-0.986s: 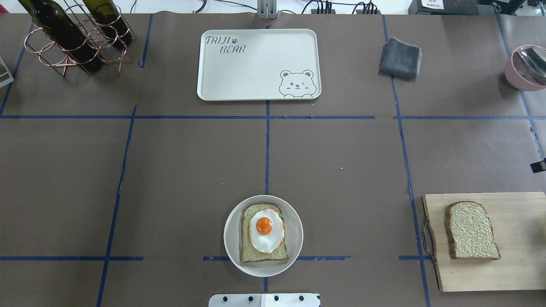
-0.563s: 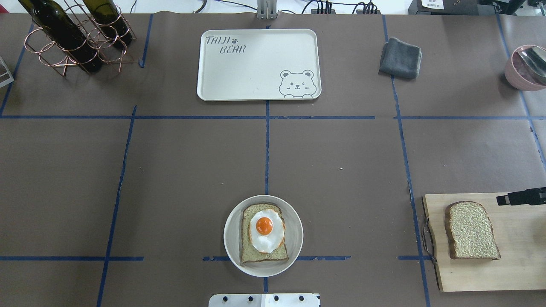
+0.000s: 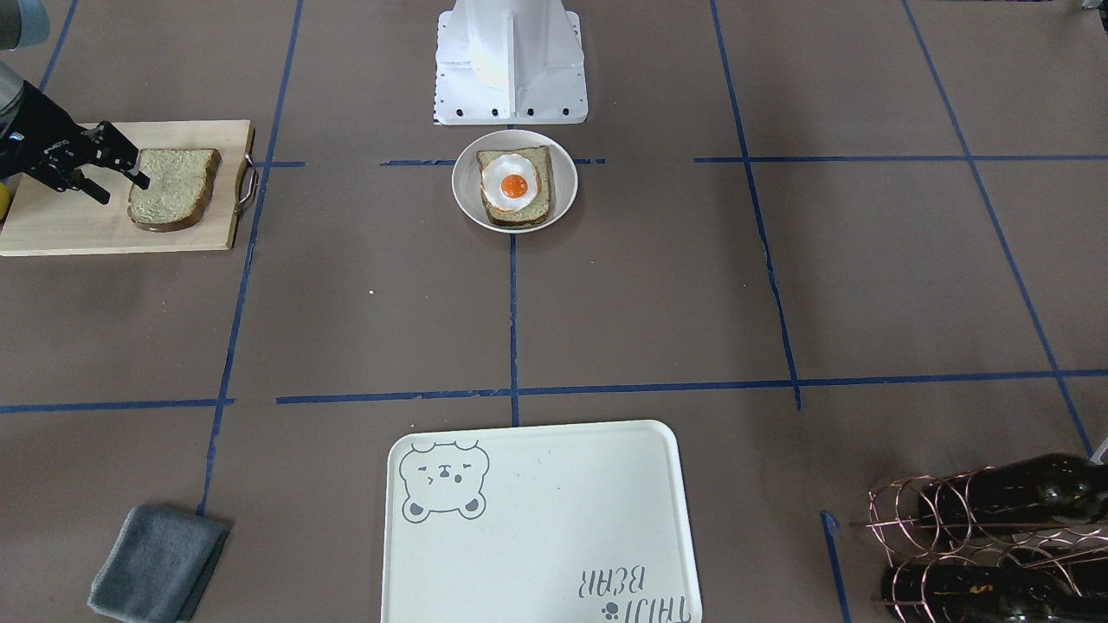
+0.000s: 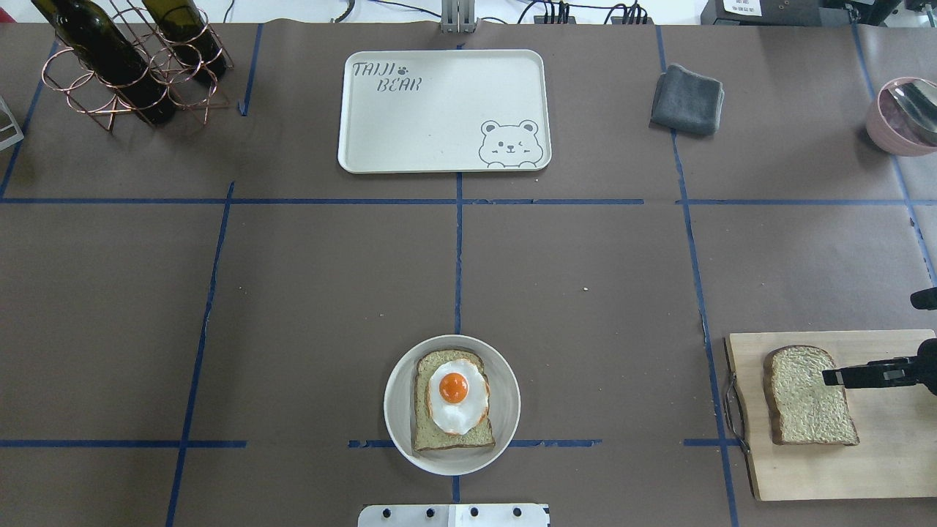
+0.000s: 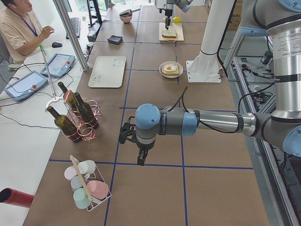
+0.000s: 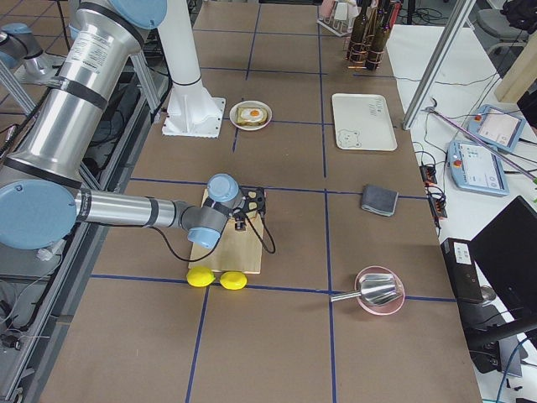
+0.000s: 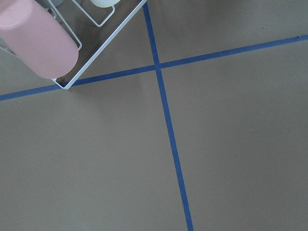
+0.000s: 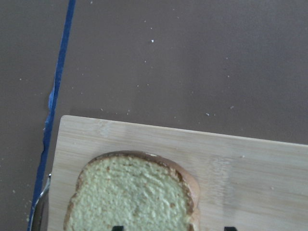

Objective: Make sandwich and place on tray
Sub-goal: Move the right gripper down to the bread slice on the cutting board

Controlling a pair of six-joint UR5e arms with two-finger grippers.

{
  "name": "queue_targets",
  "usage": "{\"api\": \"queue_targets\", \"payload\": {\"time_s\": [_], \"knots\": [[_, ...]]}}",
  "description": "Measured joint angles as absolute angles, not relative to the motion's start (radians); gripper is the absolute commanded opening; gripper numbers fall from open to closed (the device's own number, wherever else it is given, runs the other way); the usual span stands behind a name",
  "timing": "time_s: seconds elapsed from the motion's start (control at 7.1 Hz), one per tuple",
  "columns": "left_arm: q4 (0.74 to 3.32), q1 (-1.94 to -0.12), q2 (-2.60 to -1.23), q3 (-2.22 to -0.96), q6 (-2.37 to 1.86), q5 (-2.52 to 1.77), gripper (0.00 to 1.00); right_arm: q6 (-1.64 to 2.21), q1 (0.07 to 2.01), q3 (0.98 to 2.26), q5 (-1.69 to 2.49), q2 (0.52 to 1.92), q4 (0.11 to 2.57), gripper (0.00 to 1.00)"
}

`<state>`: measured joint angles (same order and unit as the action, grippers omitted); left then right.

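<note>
A round whitish plate (image 4: 399, 432) near the table's front middle holds one bread slice (image 4: 439, 438) with a fried egg (image 4: 455, 395) on top. A second bread slice (image 4: 805, 410) lies on the wooden cutting board (image 4: 878, 468) at the right. My right gripper (image 4: 849, 377) is open, with its fingers over that slice's right edge (image 3: 123, 187); its fingertips (image 8: 118, 227) show at the bottom of the right wrist view. The cream bear tray (image 4: 439, 117) lies empty at the far middle. My left gripper (image 5: 140, 159) hangs over the table's far left end; I cannot tell whether it is open.
A wire rack with wine bottles (image 4: 132, 66) stands at the far left and a grey cloth (image 4: 687, 99) at the far right. A pink bowl with a metal scoop (image 4: 900, 117) is at the right edge. Two lemons (image 6: 214, 279) lie beside the board. A cup rack (image 5: 87, 188) stands near the left gripper.
My right gripper has come in from the right edge and moved towards me and leftward, from beyond the board's far edge to over the slice on the board.
</note>
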<state>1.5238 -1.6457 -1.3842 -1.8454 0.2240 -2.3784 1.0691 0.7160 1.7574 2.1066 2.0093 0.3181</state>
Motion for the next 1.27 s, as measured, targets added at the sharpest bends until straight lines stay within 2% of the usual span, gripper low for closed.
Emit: {"api": "queue_targets", "payload": {"time_s": [0.42, 0.7, 0.85, 0.99, 1.27], "knots": [[1.523, -1.644, -1.381, -1.844, 0.224, -2.378, 1.00, 1.070, 0.693, 1.758, 2.104, 2.018, 0.316, 0.51], [1.523, -1.643, -1.380, -1.844, 0.224, -2.378, 1.00, 1.069, 0.687, 1.757, 2.099, 2.025, 0.316, 0.51], [1.523, -1.643, -1.380, -1.844, 0.224, -2.378, 1.00, 1.069, 0.678, 1.757, 2.091, 2.026, 0.317, 0.46], [1.523, -1.643, -1.380, -1.843, 0.224, -2.378, 1.00, 1.069, 0.670, 1.756, 2.083, 2.026, 0.317, 0.38], [1.523, -1.643, -1.381, -1.840, 0.224, -2.378, 1.00, 1.069, 0.662, 1.756, 2.078, 2.026, 0.318, 0.13]]}}
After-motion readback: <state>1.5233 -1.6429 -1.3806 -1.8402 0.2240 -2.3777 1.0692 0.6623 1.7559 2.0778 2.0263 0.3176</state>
